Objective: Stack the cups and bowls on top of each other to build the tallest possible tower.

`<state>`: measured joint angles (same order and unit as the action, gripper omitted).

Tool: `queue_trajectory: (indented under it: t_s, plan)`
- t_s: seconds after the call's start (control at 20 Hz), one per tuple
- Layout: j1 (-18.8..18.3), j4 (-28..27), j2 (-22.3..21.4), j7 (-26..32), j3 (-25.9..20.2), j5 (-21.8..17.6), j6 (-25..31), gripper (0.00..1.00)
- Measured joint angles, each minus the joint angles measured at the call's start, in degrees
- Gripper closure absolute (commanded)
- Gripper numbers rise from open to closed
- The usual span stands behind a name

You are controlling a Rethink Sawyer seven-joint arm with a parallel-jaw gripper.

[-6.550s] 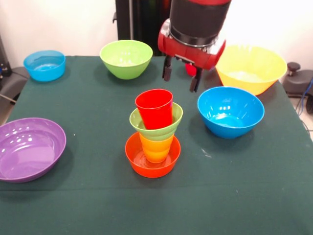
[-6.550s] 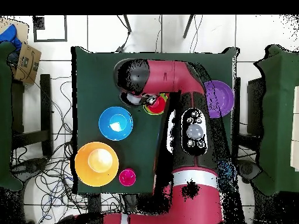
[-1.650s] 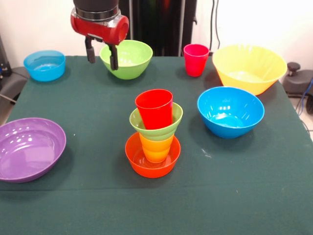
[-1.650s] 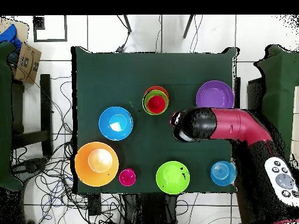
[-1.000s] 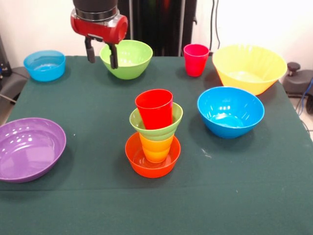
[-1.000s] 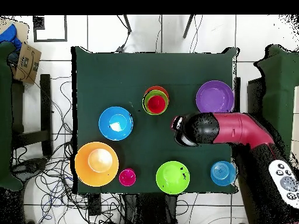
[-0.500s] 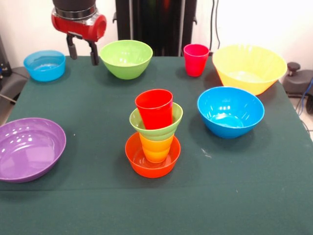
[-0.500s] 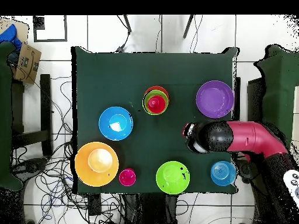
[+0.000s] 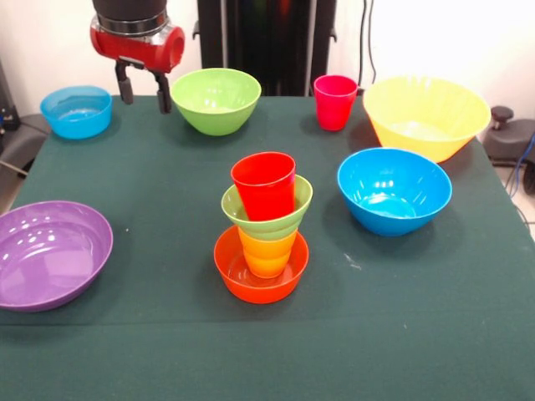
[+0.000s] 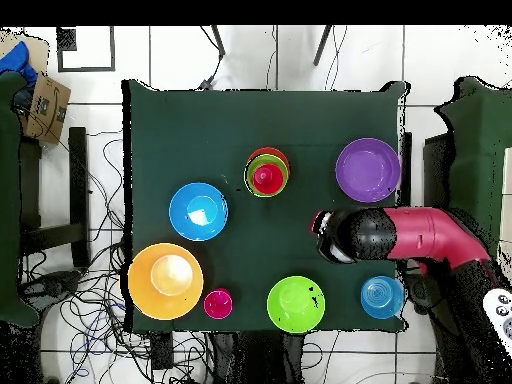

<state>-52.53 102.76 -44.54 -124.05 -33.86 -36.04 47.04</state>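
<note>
The tower (image 9: 264, 225) stands mid-table: an orange bowl, a yellow-orange cup, a small green bowl and a red cup (image 9: 264, 184) on top. It also shows in the overhead view (image 10: 267, 173). My gripper (image 9: 144, 92) hangs open and empty above the far side of the table, between the small blue bowl (image 9: 77, 110) and the large green bowl (image 9: 216, 98). In the overhead view the gripper (image 10: 335, 238) is apart from the tower. The pink cup (image 9: 334, 100) stands alone at the far edge.
A blue bowl (image 9: 393, 190) and a large yellow bowl (image 9: 428, 115) sit right of the tower. A wide purple bowl (image 9: 50, 253) lies at the left edge. The table has a dark green cloth (image 9: 167, 192).
My gripper has swung from near the tower across to the far left in the front view, past the green bowl. In the last half second it barely moved.
</note>
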Motion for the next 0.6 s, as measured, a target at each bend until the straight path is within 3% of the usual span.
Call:
queue_trajectory:
  t_s: [0.6]
  plan:
    - [0.2,0.4,0.0,0.0,-1.8,-0.3,0.0,0.0]
